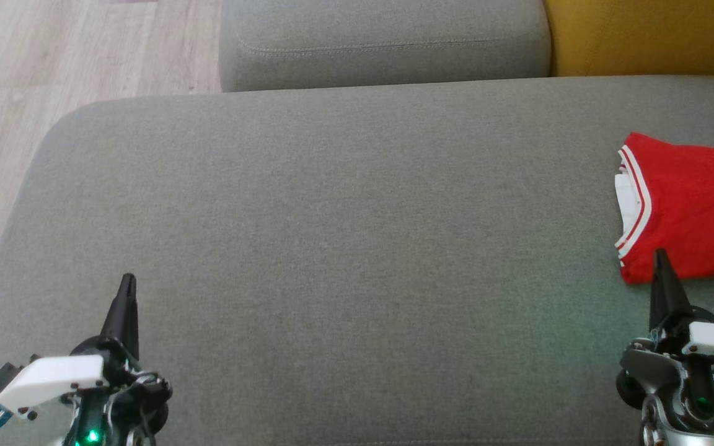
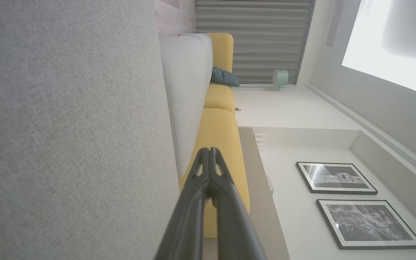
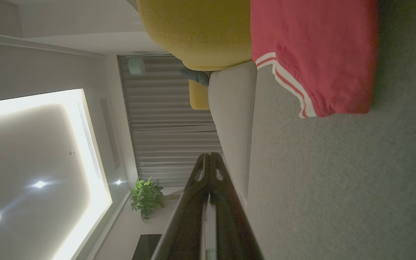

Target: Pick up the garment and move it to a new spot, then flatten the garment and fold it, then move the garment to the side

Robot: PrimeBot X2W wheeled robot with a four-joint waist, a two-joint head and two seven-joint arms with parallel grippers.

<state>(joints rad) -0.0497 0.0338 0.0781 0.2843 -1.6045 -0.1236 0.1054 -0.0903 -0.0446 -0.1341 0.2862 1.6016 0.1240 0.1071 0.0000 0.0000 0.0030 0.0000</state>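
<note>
A folded red garment with white-striped trim lies at the right edge of the grey sofa seat. In the right wrist view the red garment sits at the top on the grey seat. My right gripper is shut and holds nothing; its tip lies over the garment's near edge in the head view. In its own view the right gripper is shut, apart from the garment. My left gripper is shut and empty at the lower left, far from the garment. Its own camera shows the left gripper with its fingers pressed together.
A grey back cushion and a yellow cushion stand behind the seat. Wooden floor lies to the left. The wrist views show curtains, framed pictures and a plant.
</note>
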